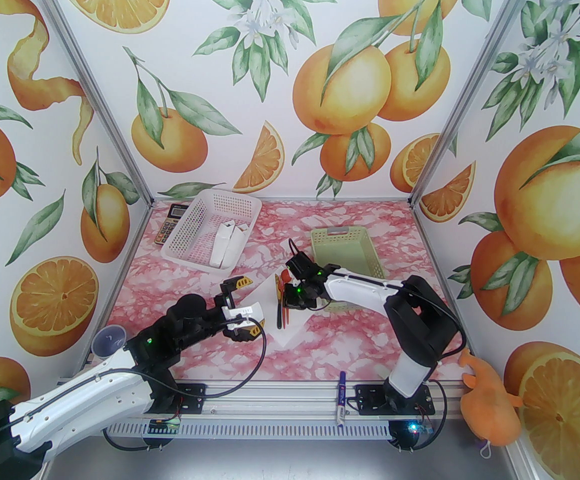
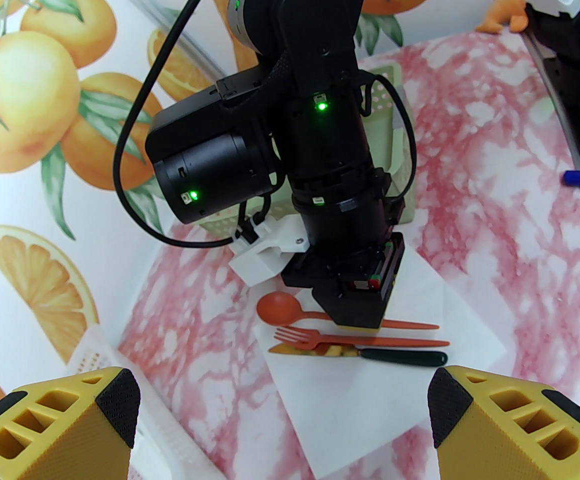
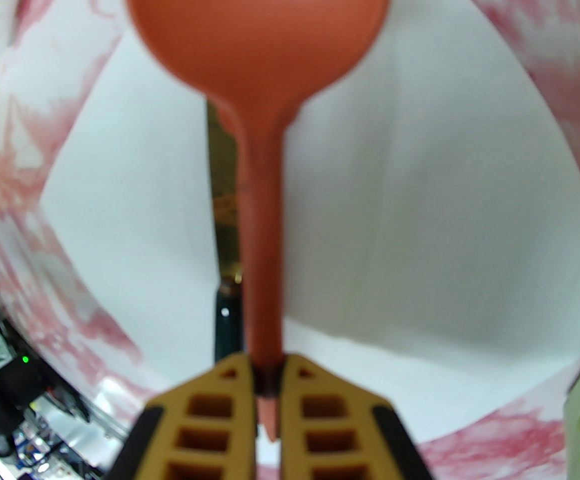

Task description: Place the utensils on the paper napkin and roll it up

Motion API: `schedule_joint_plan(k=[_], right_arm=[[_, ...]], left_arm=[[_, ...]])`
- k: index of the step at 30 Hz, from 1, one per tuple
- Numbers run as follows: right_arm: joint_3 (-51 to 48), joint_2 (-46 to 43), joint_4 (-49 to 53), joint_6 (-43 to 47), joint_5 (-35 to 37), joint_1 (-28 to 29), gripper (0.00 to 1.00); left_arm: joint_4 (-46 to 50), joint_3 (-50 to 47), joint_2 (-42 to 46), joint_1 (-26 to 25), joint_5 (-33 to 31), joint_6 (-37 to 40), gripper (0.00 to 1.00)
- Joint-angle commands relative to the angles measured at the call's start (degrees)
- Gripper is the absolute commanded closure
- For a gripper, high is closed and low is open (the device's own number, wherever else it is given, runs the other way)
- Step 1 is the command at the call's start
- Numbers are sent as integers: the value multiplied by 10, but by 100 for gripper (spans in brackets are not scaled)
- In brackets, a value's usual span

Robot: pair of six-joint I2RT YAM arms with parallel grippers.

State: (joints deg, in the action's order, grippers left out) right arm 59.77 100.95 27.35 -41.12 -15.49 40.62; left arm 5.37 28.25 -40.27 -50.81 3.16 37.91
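Two utensils [image 2: 350, 341] lie side by side on the napkin [image 2: 360, 408]: fork [image 2: 295, 337] and knife [image 2: 402, 357]. Right gripper [image 3: 268, 373] is clamped on the spoon [image 3: 262, 68] handle, lowering it just right of them. Left gripper [image 2: 284, 403] hovers at the napkin's left, jaws wide apart. Next, I reckon: release, then begin rolling.

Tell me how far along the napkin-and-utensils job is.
Done: the fork and the dark-handled knife lie side by side on the napkin. In hand: the right gripper is shut on the handle of the spoon, holding it over the napkin beside the fork. Left to do: release the spoon, then roll the napkin, which lies flat; the left gripper is open nearby.
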Motion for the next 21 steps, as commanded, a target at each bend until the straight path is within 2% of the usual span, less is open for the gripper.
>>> schedule_joint_plan(k=[1, 21], right_arm=[[-5, 14, 3, -1, -4, 5, 89], [-9, 32, -6, -5, -5, 5, 87]], left_arm=[[1, 10, -2, -3, 10, 4, 0], [5, 12, -2, -4, 12, 5, 0]])
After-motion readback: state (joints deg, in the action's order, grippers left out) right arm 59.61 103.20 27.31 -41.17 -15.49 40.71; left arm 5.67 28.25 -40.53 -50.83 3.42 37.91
